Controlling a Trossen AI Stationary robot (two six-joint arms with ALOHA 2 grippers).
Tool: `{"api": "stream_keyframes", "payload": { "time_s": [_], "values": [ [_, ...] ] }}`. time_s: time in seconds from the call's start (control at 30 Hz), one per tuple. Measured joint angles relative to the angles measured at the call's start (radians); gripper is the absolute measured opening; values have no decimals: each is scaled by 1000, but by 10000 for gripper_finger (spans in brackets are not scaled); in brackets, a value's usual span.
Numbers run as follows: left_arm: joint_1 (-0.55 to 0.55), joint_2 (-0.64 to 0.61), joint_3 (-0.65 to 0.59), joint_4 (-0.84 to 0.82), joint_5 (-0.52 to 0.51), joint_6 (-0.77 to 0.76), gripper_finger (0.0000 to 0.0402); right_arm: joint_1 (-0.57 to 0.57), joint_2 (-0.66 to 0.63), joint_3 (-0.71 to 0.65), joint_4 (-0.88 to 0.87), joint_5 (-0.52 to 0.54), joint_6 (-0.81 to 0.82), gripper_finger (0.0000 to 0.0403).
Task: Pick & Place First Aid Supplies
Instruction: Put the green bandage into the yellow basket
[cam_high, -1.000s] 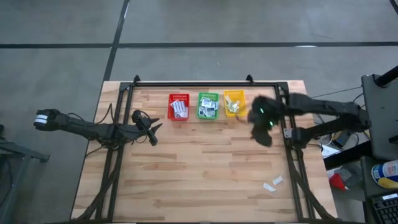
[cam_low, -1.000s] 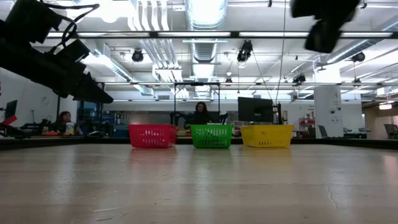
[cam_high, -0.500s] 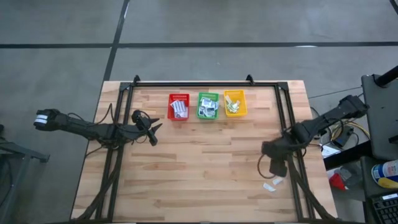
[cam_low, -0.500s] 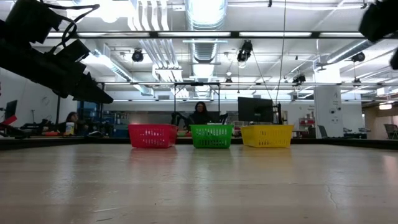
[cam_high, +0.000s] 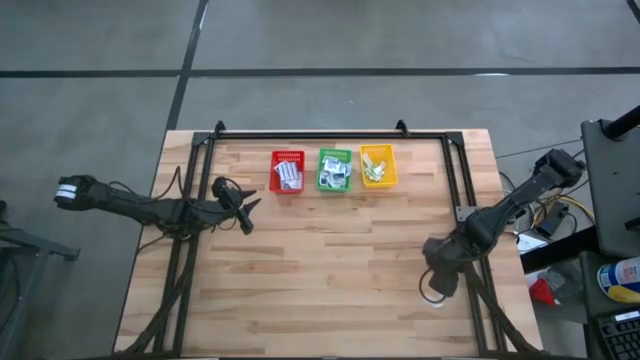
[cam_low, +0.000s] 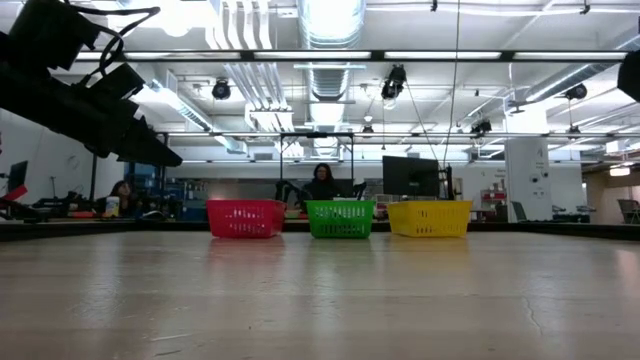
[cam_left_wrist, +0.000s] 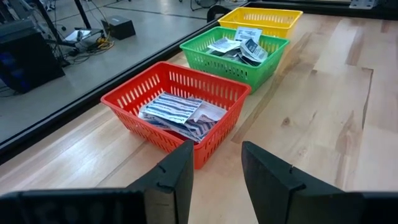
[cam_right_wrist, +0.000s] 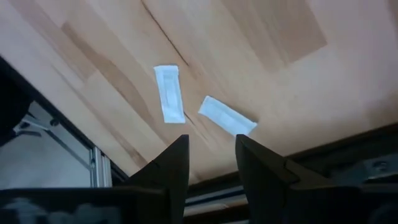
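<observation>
Two white oblong packets (cam_right_wrist: 169, 93) (cam_right_wrist: 227, 116) lie flat on the wood near the table's right near corner. My right gripper (cam_right_wrist: 211, 165) hangs open above them, pointing steeply down, with nothing between its fingers. In the high view my right gripper (cam_high: 440, 275) covers most of them. More first aid supplies fill the red basket (cam_left_wrist: 177, 106), the green basket (cam_left_wrist: 233, 53) and the yellow basket (cam_left_wrist: 264, 18) at the far edge. My left gripper (cam_left_wrist: 216, 174) waits open at the table's left (cam_high: 245, 205), facing the red basket.
A black metal frame (cam_high: 465, 215) runs along the table's sides, and its rail passes close to the packets (cam_right_wrist: 99, 168). The three baskets (cam_low: 340, 218) stand in a row at the far edge. Bare wood lies between them and the near edge.
My right gripper has swung from beside the yellow basket toward the table's near edge along the right side. It has come down, rolled and tipped to point steeply down over the two packets. The packets have not moved.
</observation>
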Motion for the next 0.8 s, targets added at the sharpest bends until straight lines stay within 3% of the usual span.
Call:
{"api": "stream_keyframes", "payload": {
  "time_s": [0.6,0.8],
  "values": [
    [0,0,0,0,16,0,133,120,167,-24,79,-47,418,123],
    [0,0,0,0,16,1,133,159,250,-24,88,-80,449,123]
  ]
}}
